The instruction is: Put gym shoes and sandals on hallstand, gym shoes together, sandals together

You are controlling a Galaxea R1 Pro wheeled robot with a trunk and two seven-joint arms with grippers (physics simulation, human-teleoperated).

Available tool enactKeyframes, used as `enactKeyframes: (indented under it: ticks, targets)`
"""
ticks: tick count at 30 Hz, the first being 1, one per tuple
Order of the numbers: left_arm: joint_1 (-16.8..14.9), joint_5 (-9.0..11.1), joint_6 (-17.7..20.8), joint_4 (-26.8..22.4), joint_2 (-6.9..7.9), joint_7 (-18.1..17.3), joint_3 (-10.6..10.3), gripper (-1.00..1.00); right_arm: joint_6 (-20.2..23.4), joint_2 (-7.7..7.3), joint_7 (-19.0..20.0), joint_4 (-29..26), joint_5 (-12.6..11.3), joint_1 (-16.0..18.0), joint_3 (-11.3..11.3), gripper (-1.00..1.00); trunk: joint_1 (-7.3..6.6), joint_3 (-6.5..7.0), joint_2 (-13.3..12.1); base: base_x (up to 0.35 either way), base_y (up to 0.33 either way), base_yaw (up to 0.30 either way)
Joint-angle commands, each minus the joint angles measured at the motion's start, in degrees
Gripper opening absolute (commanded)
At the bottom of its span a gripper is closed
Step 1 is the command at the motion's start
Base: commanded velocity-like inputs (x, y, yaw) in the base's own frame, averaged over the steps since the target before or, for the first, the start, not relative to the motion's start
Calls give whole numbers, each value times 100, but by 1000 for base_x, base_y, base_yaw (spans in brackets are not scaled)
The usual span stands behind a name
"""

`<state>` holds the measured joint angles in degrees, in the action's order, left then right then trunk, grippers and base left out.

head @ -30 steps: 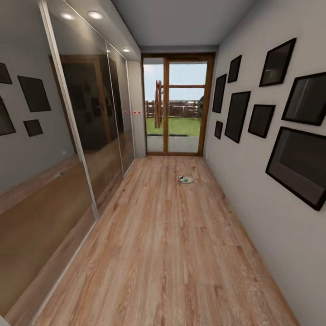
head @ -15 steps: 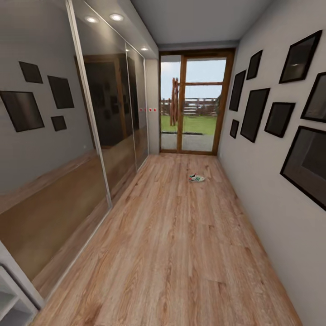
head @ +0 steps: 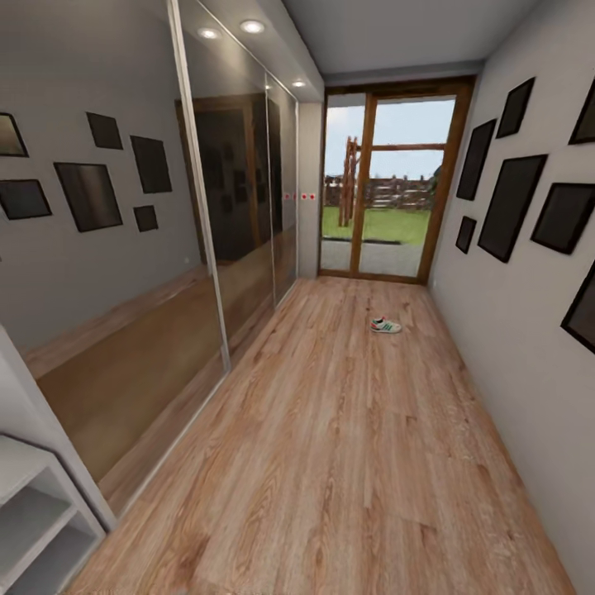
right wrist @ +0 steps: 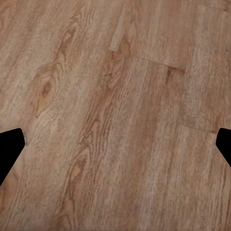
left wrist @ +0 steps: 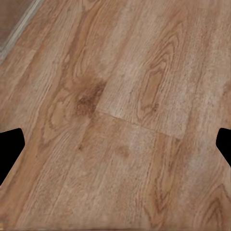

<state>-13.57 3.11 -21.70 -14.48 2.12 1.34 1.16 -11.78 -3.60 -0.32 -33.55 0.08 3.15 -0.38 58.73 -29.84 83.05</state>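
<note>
Nearest the robot, both wrist cameras are looking down at bare wood-plank corridor floor [left wrist: 120, 110], with nothing lying on it there. The left gripper [left wrist: 115, 147] is showing only as two dark fingertips [left wrist: 9, 149] at opposite edges of its view, set wide apart and holding nothing. The right gripper [right wrist: 115, 149] is looking the same in its own view, fingertips [right wrist: 9, 147] spread far apart with only planks between them.

In the head view, a corner of the white-grey hallstand [head: 37, 512] is sitting at the near left, its open shelves looking bare as far as this sliver shows. Beyond it, mirrored wardrobe doors [head: 124, 273] are running along the left wall, and dark picture frames [head: 512, 207] are hanging on the right wall.

Farther down, one white gym shoe [head: 385, 326] with green stripes is lying on the floor, toward the right wall and well apart from the hallstand. It is too small to tell whether a second sneaker is lying against it. At the far end a glazed wooden door [head: 388, 186] is giving onto a lawn and fence.

By my judgement the task is hardly begun: nothing is sitting on the visible part of the rack, neither pincer is carrying anything, and the shoe down the corridor is waiting to be fetched, with the sandals yet to be found
</note>
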Motion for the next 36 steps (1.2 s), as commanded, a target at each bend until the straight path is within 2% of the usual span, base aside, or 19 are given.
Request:
enactKeyframes:
  ticks: [1, 16, 21, 25, 26, 28, 36]
  targets:
    - [-5, 36, -17, 7, -1, -2, -2, 100, -17, 0, -3, 1, 1, 2, -4, 100, 0, -11, 3, 0, 0, 232]
    - [-5, 49, -19, 11, -6, -2, -6, 100, -159, 0, -3, -3, 3, 2, -6, 100, 0, -89, 3, 0, 0, 233]
    - [-5, 67, -14, -6, 1, 7, 186, 100, -165, 0, -3, -2, 3, 2, -6, 100, 0, -115, 3, 0, 0, 234]
    - [-5, 103, -22, -14, 0, -8, 468, 100, -166, 0, -3, -1, 2, 2, -6, 100, 0, -136, 3, 0, 0, 237]
    - [-5, 111, -25, -15, 0, -38, 650, 100, -167, 0, -3, -2, 1, 2, -6, 100, 0, -141, 3, 0, 0, 240]
    - [-5, 97, -26, -9, -1, -59, 743, 100, -167, 0, -3, -2, 1, 2, -6, 100, 0, -152, 3, 0, 0, 241]
    - [-5, 32, -27, 5, -24, -92, 800, 100, -168, 0, -3, -2, 1, 2, -6, 100, 0, -194, 3, 0, 0, 242]
